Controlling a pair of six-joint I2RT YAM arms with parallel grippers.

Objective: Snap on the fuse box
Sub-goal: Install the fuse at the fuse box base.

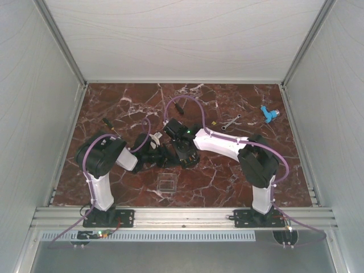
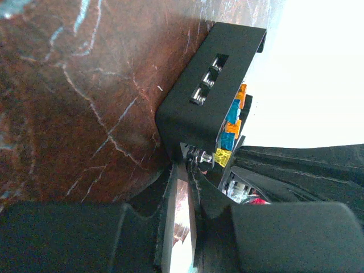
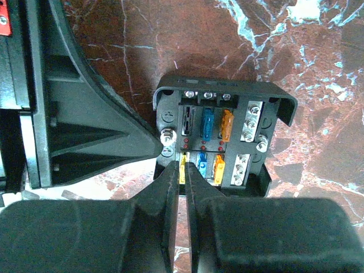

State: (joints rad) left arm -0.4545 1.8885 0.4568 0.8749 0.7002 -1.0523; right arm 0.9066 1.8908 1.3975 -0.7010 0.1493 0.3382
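Observation:
The fuse box [image 3: 234,145] is a small black square box, open side toward the right wrist camera, showing blue, orange and yellow fuses and screw terminals. My right gripper [image 3: 183,168] has its jaws nearly together, pinching the yellow fuse [image 3: 182,165] in the lower left slot. My left gripper [image 2: 185,165] is shut on the left screw post of the fuse box [image 2: 193,108] and holds it steady on the marble. A left finger [image 3: 96,136] meets the screw on the box's left side. From above, both grippers meet over the box [image 1: 170,152] at mid-table. The clear lid [image 1: 165,183] lies flat in front of them.
A black screwdriver [image 1: 110,126] lies at the left. At the back right lie a metal wrench [image 1: 230,121] and a blue part [image 1: 268,114], with small loose pieces [image 1: 213,122] near the right arm. White walls enclose the marble table [image 1: 114,102] on three sides.

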